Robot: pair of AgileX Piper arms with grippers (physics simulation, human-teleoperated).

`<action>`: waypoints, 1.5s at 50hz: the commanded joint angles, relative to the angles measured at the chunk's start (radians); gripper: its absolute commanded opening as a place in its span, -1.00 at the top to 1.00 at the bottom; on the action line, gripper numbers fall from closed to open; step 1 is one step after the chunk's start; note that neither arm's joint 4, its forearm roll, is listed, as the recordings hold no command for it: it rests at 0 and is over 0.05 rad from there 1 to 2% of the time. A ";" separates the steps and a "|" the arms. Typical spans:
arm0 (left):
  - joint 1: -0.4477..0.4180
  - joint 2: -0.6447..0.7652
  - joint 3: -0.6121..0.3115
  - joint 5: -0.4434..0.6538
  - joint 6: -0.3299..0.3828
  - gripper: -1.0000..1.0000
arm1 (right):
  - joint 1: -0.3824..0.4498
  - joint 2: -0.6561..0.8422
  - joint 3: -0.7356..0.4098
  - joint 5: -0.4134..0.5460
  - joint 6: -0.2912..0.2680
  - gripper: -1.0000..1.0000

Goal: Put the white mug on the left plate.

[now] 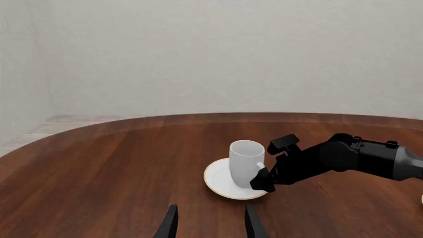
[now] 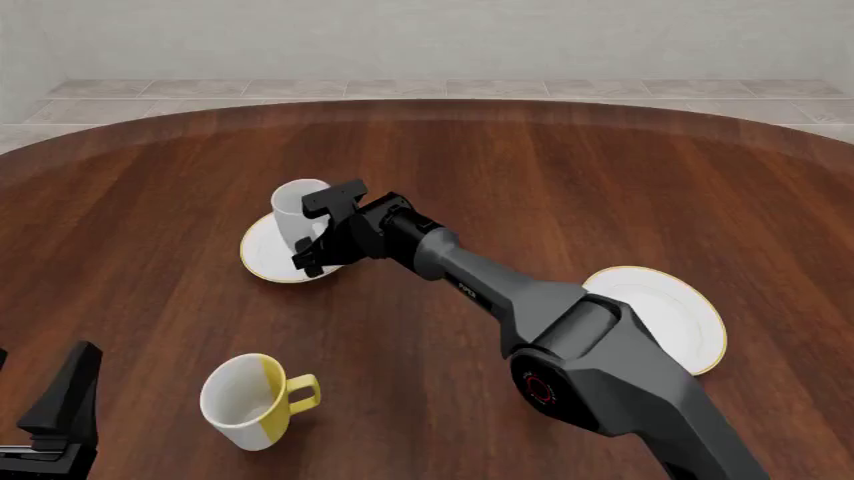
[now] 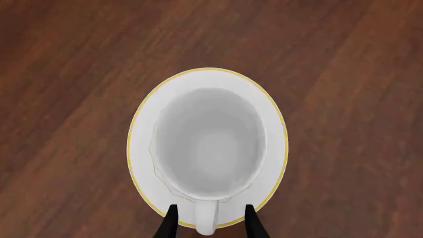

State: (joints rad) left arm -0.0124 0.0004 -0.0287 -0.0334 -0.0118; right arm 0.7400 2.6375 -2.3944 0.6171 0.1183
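Observation:
The white mug stands upright on the left plate, a small white saucer with a thin golden rim. My right gripper reaches across the table to the mug's handle side. In the right wrist view its open fingers straddle the loop handle with a gap on each side, looking down into the mug on the plate. My left gripper is open and holds nothing; it hangs back near the front left edge, facing the mug and plate.
A white mug with a yellow side and handle stands near the front left, close to my left gripper. A larger gold-rimmed plate lies at the right, partly behind the right arm. The round wooden table ends at a pale wall.

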 commanded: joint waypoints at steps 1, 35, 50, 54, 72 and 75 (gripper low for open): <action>0.000 0.000 0.002 0.000 0.001 -1.00 | -0.003 0.015 -0.010 0.005 -0.001 -1.00; 0.002 0.000 -0.004 0.000 0.003 -1.00 | 0.007 -0.062 0.092 -0.040 -0.015 -1.00; -0.001 0.000 -0.002 -0.001 0.006 -1.00 | -0.004 -0.089 0.108 -0.034 -0.032 -1.00; -0.002 0.000 0.000 -0.001 0.007 -1.00 | -0.007 -0.093 0.105 -0.030 -0.037 -1.00; -0.005 0.000 0.006 -0.003 0.006 -1.00 | -0.009 -0.106 0.076 0.007 -0.062 -1.00; -0.005 0.000 0.007 -0.004 0.006 -1.00 | -0.010 -0.110 0.072 0.012 -0.065 -1.00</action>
State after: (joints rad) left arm -0.0158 0.0002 -0.0248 -0.0362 -0.0058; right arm 0.7331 2.5363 -2.3084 0.6107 0.0664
